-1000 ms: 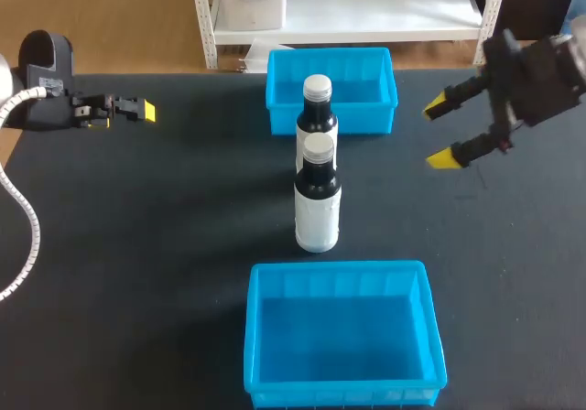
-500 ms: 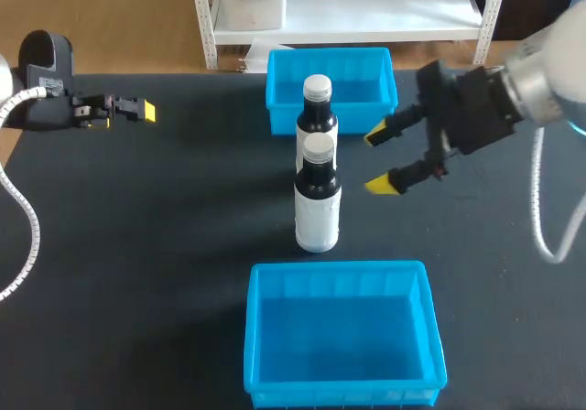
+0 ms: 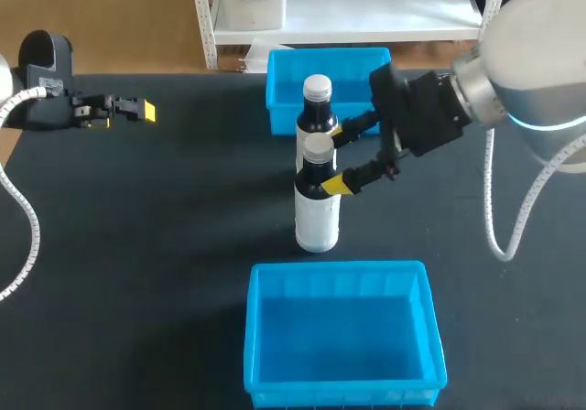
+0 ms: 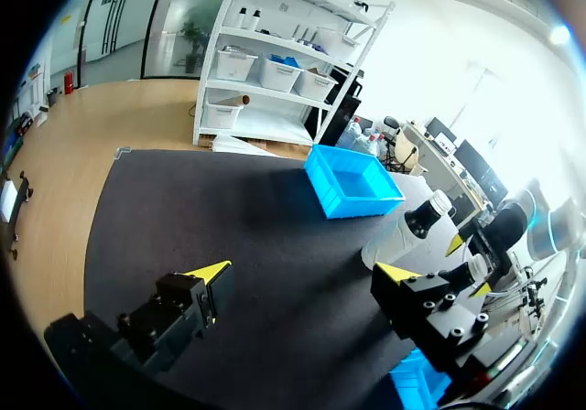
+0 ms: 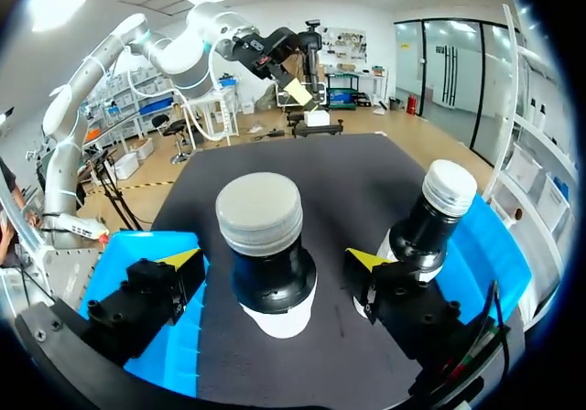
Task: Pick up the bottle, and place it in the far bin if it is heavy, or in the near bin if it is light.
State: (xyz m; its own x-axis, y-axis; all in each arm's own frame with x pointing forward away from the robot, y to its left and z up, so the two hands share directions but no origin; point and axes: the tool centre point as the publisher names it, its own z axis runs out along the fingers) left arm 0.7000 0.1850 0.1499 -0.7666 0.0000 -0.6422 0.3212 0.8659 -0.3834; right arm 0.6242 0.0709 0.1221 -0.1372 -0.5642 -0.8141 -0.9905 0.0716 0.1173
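Observation:
Two dark bottles with white caps and white lower halves stand in a row mid-table. The near bottle (image 3: 318, 199) (image 5: 265, 245) has its neck between the fingers of my right gripper (image 3: 337, 161) (image 5: 275, 262), which is open; the yellow tips stand apart from the bottle on both sides. The far bottle (image 3: 317, 108) (image 5: 428, 216) stands just beyond the gripper's far finger, in front of the far bin (image 3: 277, 94). The near bin (image 3: 339, 270) lies in front of the bottles. My left gripper (image 3: 137, 110) (image 4: 302, 273) hovers open and empty at the far left.
Both blue bins hold nothing that I can see. Open black tabletop lies to the left and to the right of the bottles. In the left wrist view the far bin (image 4: 352, 183) and a bottle (image 4: 412, 231) lie ahead of the gripper.
My right arm has swung in from the table's right side to the near bottle, its open fingers now either side of the neck. The left arm and both bottles have kept still.

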